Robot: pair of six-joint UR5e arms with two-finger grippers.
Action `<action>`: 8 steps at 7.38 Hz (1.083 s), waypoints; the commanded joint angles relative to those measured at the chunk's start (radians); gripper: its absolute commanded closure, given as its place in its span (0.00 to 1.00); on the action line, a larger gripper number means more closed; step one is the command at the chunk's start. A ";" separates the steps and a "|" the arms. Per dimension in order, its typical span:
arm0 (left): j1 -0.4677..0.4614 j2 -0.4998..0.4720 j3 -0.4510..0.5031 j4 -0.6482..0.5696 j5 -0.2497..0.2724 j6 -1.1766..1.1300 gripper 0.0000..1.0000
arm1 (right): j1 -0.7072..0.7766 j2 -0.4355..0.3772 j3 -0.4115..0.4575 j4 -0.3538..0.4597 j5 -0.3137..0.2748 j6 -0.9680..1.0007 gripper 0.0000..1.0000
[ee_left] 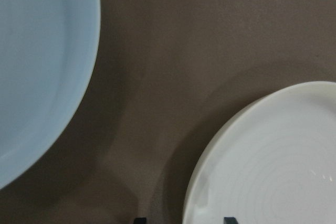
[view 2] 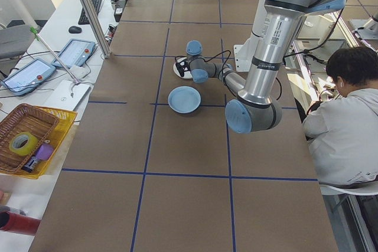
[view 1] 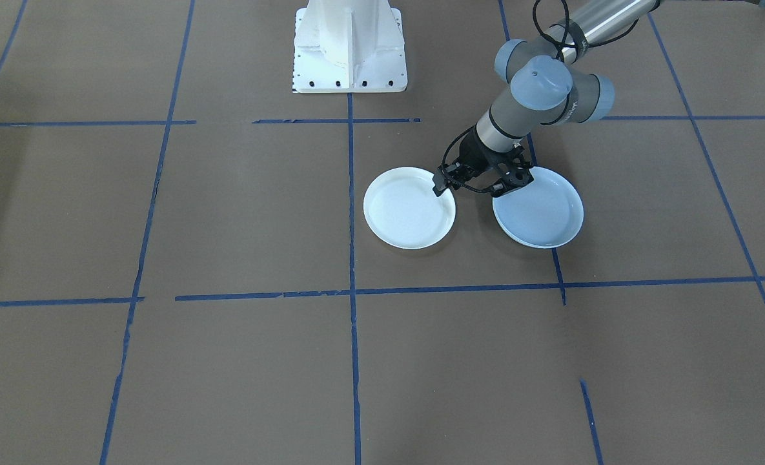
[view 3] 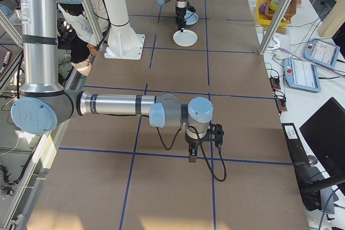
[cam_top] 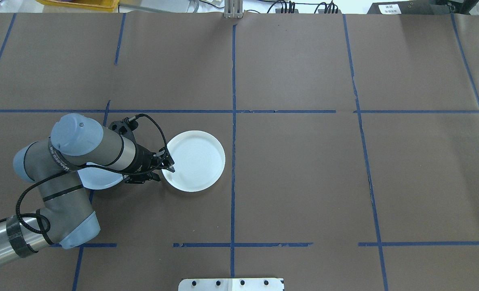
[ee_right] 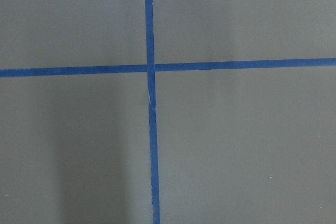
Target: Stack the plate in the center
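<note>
While the left gripper (view 1: 471,183) hangs low between two plates, its fingers straddle the rim of the ringed plate (view 1: 409,208), one inside and one outside; whether they pinch it I cannot tell. The pale-blue plate (view 1: 540,210) lies just beside on the robot's left, smooth, shallow and partly hidden under the left arm in the overhead view. The ringed plate shows faint concentric grooves (its rim slightly yellowish). The right gripper (view 3: 192,153) hovers well apart above a crossing of blue tape lines (ee_right: 150,68); its state is unclear. Brown paper covers the table (cam_top: 304,182).
</note>
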 commanded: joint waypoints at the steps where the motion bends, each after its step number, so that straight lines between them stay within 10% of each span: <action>1: 0.000 -0.006 0.004 -0.003 -0.006 0.005 0.78 | 0.000 0.000 0.000 0.000 0.000 0.000 0.00; 2: 0.000 -0.006 0.001 -0.001 -0.009 0.008 1.00 | 0.000 0.000 0.000 0.000 0.000 -0.001 0.00; 8: -0.295 0.201 -0.187 -0.007 -0.384 0.380 1.00 | 0.002 0.000 0.000 0.000 0.000 0.000 0.00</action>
